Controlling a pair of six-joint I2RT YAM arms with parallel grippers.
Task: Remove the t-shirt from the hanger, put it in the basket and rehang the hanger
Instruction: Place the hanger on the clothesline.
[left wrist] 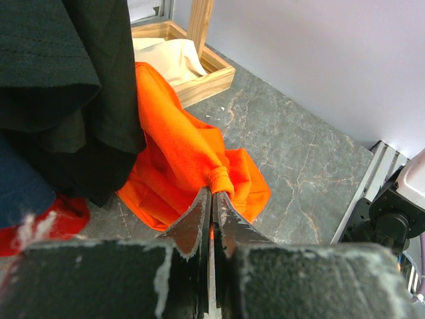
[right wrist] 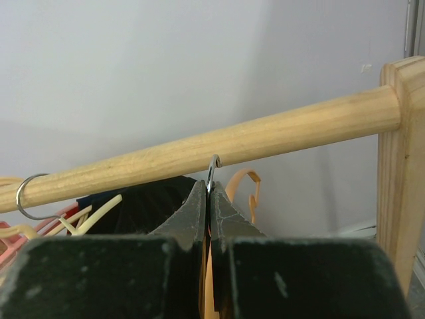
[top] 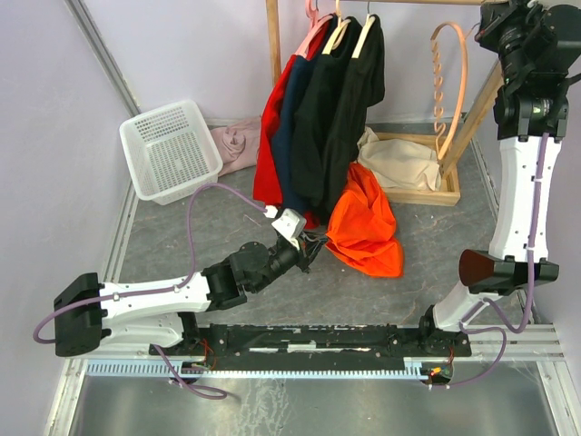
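**Top view:** left arm (top: pixel 163 295) lies low over the worktop (top: pixel 227 218), reaching to the centre. Left fingers (top: pixel 311 243) are at the edge of the orange t-shirt (top: pixel 368 227). T-shirt is heaped on the worktop, just beside the wooden rack base (top: pixel 427 193) and below the hung clothes. Red, navy and black garments (top: pixel 336 109) hang on the rack. Peach hanger (top: pixel 449 82) hangs bare at the rack's right end, well above the t-shirt. Right arm (top: pixel 522 182) is raised to the rack top; its fingers can't be made out here. White basket (top: pixel 170 150) sits back left, with a pink cloth (top: pixel 234 145) just beside it. Cream cloth (top: pixel 395 162) lies in the rack base.

**Left wrist:** left fingers (left wrist: pixel 196 219) are together, clamped on a bunched fold of the t-shirt (left wrist: pixel 179 153). The rest of it spreads on the worktop (left wrist: pixel 299 153) ahead. Black garments (left wrist: pixel 66 80) hang in front of its left part. Cream cloth (left wrist: pixel 166 56) and rack base (left wrist: pixel 206 76) are behind.

**Right wrist:** right fingers (right wrist: pixel 192 212) are together, pinching a thin metal hook (right wrist: pixel 212 166) that is in front of the wooden rod (right wrist: pixel 265 136). Hanger (right wrist: pixel 244 181) shows just behind the fingers. Rack post (right wrist: pixel 402 166) is at right. Black garments (right wrist: pixel 146 199) and more hangers are on the rod to the left.
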